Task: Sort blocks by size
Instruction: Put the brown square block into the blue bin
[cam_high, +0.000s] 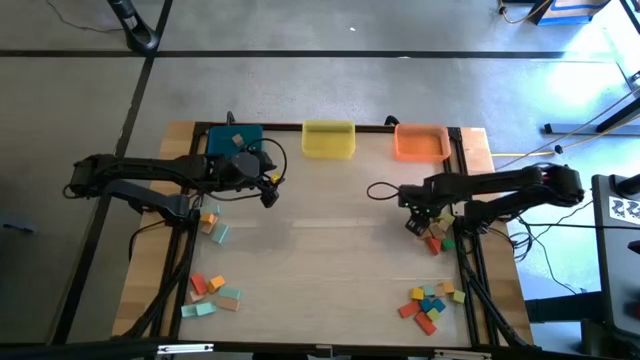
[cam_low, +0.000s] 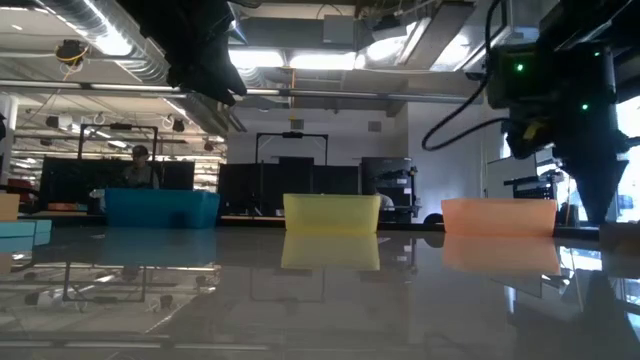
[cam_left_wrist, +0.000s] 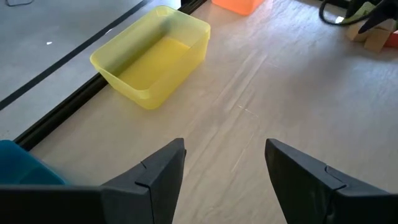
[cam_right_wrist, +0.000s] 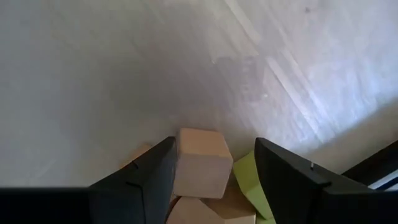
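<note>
Two spread fingers of the right pincer (cam_right_wrist: 214, 180) are straddling a tan cube (cam_right_wrist: 200, 163) among blocks (cam_high: 437, 238). Seemingly light and rigid, it is inviting a flat-face grip. The left pincer (cam_left_wrist: 225, 180) is hovering spread near the yellow bin (cam_left_wrist: 152, 55).

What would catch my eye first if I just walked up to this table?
Probably the three bright bins along the far edge: blue bin, yellow bin and orange bin. Next, the two dark arms reaching in: the left gripper hangs open by the blue bin, while the right gripper straddles a tan block. Small colourful blocks lie clustered near the table's corners.
</note>
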